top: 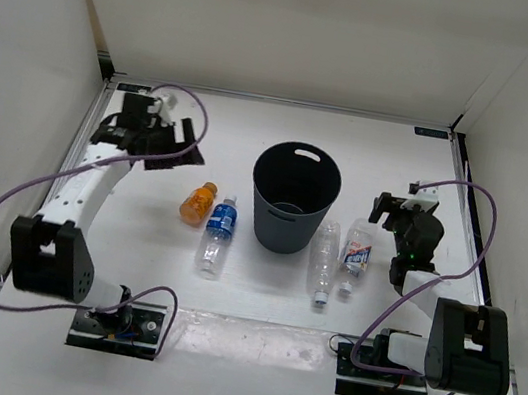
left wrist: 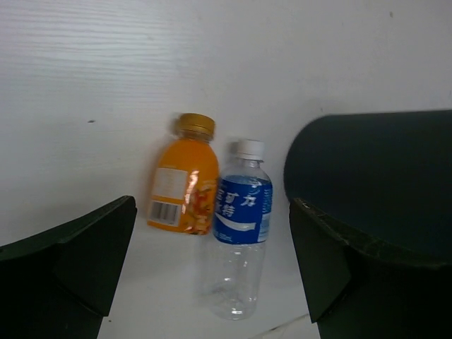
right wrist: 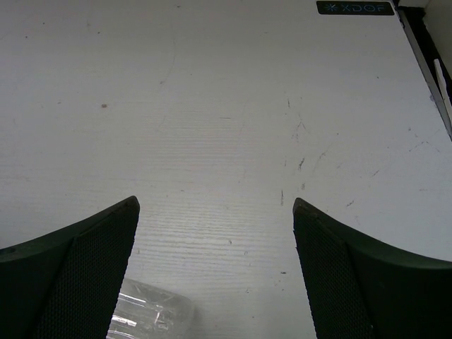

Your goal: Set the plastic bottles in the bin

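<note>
White tabletop point(top: 247, 357), lightly scuffed, carries everything. Nearest, four bottles are laid flat in pairs flanking the bin point(top: 292, 202), seemingly so that each arm is given two. The blue-label bottle point(top: 218, 236) and orange bottle point(top: 198, 203) are at the left, the plain clear bottle point(top: 324, 258) and red-and-blue-label bottle point(top: 354, 256) at the right. None is seen inside the bin. Farther back, the left gripper point(top: 173, 150) is spread wide, aimed at its pair. The right gripper point(top: 395, 211) is likewise held wide and empty. Plain white walls point(top: 272, 27) close the scene.
</note>
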Controlling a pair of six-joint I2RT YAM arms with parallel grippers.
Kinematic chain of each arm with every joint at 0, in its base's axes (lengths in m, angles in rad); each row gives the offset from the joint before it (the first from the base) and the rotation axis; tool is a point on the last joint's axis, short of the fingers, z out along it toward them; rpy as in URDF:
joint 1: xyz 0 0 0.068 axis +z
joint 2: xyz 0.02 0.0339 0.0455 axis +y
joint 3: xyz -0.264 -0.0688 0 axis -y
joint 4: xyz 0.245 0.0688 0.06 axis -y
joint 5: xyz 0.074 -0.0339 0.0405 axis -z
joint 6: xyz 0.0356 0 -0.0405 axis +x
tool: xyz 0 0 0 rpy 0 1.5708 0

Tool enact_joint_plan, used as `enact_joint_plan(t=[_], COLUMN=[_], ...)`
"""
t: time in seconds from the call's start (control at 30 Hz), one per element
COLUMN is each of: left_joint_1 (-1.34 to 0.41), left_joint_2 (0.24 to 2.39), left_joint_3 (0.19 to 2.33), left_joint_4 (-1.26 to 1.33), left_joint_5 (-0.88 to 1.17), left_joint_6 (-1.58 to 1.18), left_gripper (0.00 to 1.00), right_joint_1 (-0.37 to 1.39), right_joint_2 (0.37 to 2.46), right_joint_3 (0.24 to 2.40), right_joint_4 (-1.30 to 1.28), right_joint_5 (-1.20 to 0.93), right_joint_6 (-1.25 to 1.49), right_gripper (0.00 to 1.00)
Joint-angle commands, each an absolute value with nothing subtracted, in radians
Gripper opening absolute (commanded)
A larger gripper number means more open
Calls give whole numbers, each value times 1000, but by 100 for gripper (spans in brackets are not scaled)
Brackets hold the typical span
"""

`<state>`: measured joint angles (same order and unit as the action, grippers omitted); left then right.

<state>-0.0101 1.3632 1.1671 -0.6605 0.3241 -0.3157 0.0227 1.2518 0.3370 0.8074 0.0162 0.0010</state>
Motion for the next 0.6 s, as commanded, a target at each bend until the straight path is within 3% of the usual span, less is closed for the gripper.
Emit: enact_joint_plan(t=[0.0, 0.13, 0.57], left_joint_1=[-122, -207, -215], left_joint_2=[1436, 1545, 1631], left_joint_3=[1239, 1305, 1339], left_joint_4=[-710, -755, -805], left_joint_5=[388, 335, 204], left_joint_6=[-313, -282, -262], left_gripper=[100, 100, 100], right_joint_1=[35, 41, 28], right_joint_2=[1255, 1255, 1255], right_joint_3=[362, 361, 364], right_joint_4=[836, 839, 836], right_joint_5=[31, 43, 25], right_joint_6=[5, 5, 3], right_gripper=[90, 90, 90])
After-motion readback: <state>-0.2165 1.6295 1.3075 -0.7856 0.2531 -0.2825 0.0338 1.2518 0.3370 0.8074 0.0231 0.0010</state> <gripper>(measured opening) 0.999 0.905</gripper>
